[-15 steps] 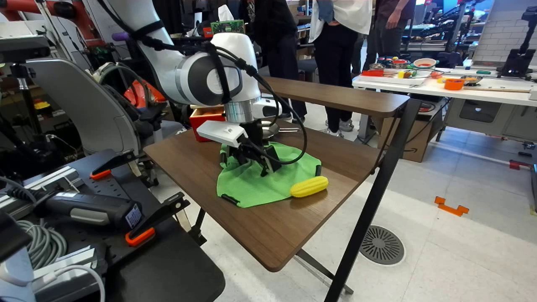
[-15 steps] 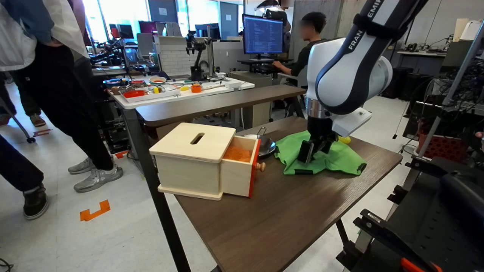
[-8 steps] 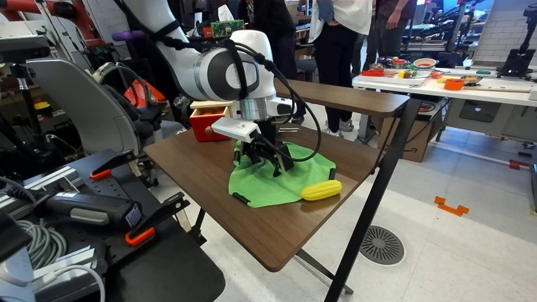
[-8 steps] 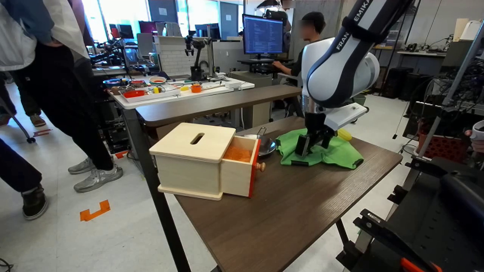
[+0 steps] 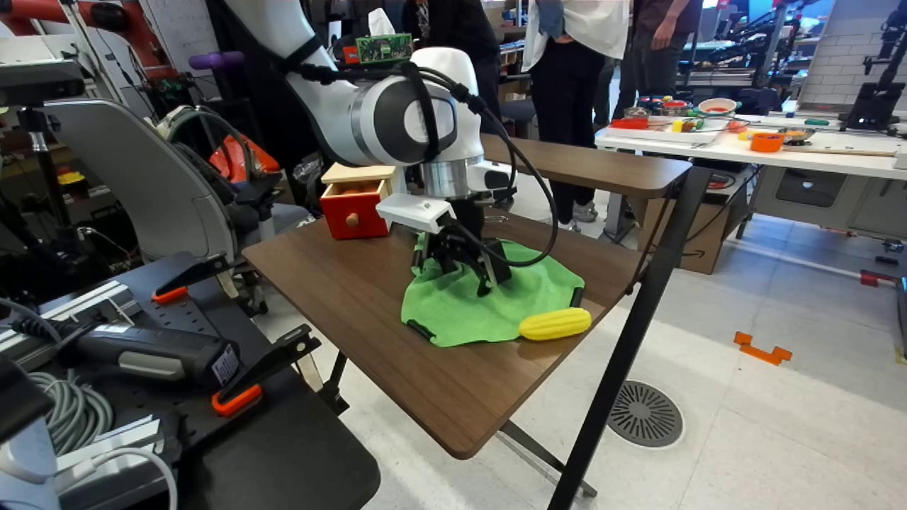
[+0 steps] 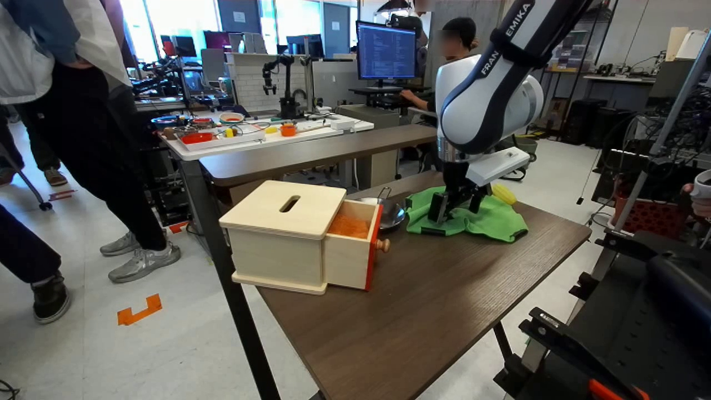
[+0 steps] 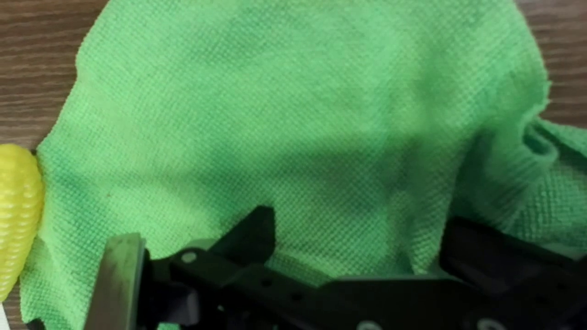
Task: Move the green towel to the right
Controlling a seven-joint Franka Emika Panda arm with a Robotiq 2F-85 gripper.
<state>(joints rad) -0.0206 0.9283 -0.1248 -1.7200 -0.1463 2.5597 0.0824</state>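
Your towel (image 5: 460, 315) has slid across the table (image 5: 453, 397) since a second ago, rightward in an exterior view, and your gripper (image 7: 360, 229) and the yellow corn (image 5: 555, 324) have shifted the same way. It lies rumpled and roughly square on the tabletop, with no clear long axis for you to line up with.

You have it directly beneath you: in the wrist view it runs under the gripper and spreads far beyond, toward the top of that view. So your next move likely turns on downward pressure and drag, not reach. Your fingers (image 7: 259, 233) stand well apart, with the towel running between them and a fold raised beside one. Nothing looks pinched, so you are probably pushing it along by contact; whether both tips press down is hard to tell.

Watch the corn. It touches the towel's border and sits close to the table's right-hand edge in that exterior view; push on that way and you may nudge it off. Whether it rests partly on the towel is unclear.

Farther out, the pan (image 6: 391, 214) is just beside the towel, and the box (image 6: 283, 228), drawer (image 6: 350, 255) pulled out, stands apart from it.
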